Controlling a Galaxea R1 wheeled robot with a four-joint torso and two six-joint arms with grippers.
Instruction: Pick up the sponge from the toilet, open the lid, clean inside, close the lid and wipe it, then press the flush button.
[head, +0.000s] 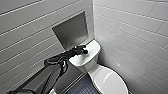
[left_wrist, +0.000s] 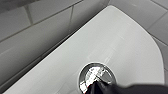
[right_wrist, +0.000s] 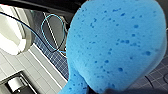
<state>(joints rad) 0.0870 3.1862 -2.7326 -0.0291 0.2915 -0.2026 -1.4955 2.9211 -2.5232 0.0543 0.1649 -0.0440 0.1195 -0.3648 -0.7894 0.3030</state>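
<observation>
Walls (head: 130, 27): pale rectangular tiles with dark grout, meeting in a corner behind the toilet.
Toilet (head: 95, 67): white, glossy, set into that corner, with the tank against the wall and the bowl reaching toward the camera.
Lid (head: 110, 80): white oval, lying shut over the bowl.
Niche (head: 71, 30): a grey rectangular recess in the wall, just above the tank's rear edge.
Floor (head: 82, 87): small dark blue-grey mosaic tiles beside the bowl.
Tank top (left_wrist: 120, 45): a flat white slab with rounded corners, one long edge close to the tiled wall.
Left arm (head: 47, 72): dark and jointed, coming in from the lower left of the head view and stretched out over the tank top.
Sponge (right_wrist: 115, 47): bright blue, pitted with small darker pores and rounded at the edges. It hangs in the air close before the right wrist camera, above the mosaic floor, well apart from the tank top.
Right gripper (right_wrist: 118, 91): it grips the sponge. Just a dark sliver of it shows at the sponge's lower edge.
Left gripper (head: 84, 51): it rests near the middle of the tank top. A dark fingertip lies on the flush button, and the fingers are together.
Flush button (left_wrist: 97, 75): a round chrome disc set into the tank top, partly covered by that fingertip.
Cable (right_wrist: 53, 32): a thin blue loop hanging behind the sponge.
</observation>
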